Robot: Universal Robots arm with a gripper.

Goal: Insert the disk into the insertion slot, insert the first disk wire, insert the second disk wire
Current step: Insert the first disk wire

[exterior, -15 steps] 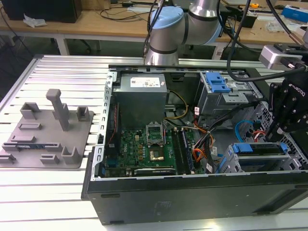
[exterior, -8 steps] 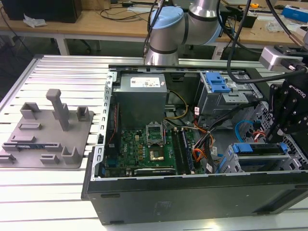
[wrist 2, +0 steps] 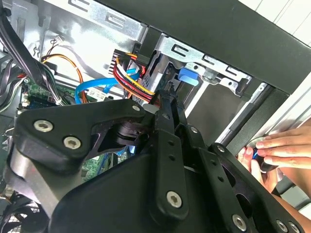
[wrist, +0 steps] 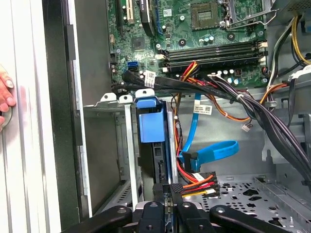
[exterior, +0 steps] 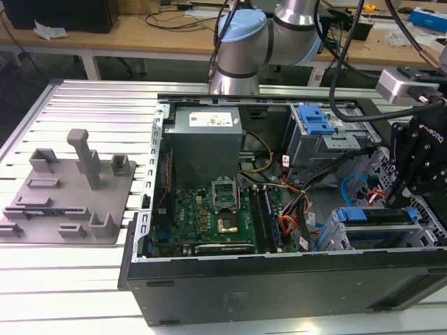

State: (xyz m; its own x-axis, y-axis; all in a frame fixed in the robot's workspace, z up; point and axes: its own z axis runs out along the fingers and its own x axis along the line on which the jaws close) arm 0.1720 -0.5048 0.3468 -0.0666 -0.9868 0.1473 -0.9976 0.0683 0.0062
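Observation:
The disk sits inside the insertion slot point(exterior: 380, 237), a low grey metal bay at the exterior view's right; the disk's blue carrier point(wrist: 148, 124) and dark body point(wrist: 158, 160) show between the bay's walls. My gripper point(wrist: 166, 194) hangs at the disk's rear end, fingers pressed together on the black connector of a red, yellow and black disk wire point(wrist: 197, 183). In the second wrist view the fingertips point(wrist 2: 169, 94) reach toward the blue carrier point(wrist 2: 187, 76), with the same wire bundle point(wrist 2: 133, 80) beside them. A blue flat disk wire point(wrist: 214, 148) loops nearby, its connector point(wrist: 189, 158) beside the disk.
A taller grey cage with a blue latch point(exterior: 314, 122) stands behind the slot. Black cable bundles point(wrist: 243, 104) cross above the motherboard point(exterior: 216, 216). A person's hands are over the white table beyond the case, holding a small object. A grey fixture point(exterior: 70, 188) lies at the exterior view's left.

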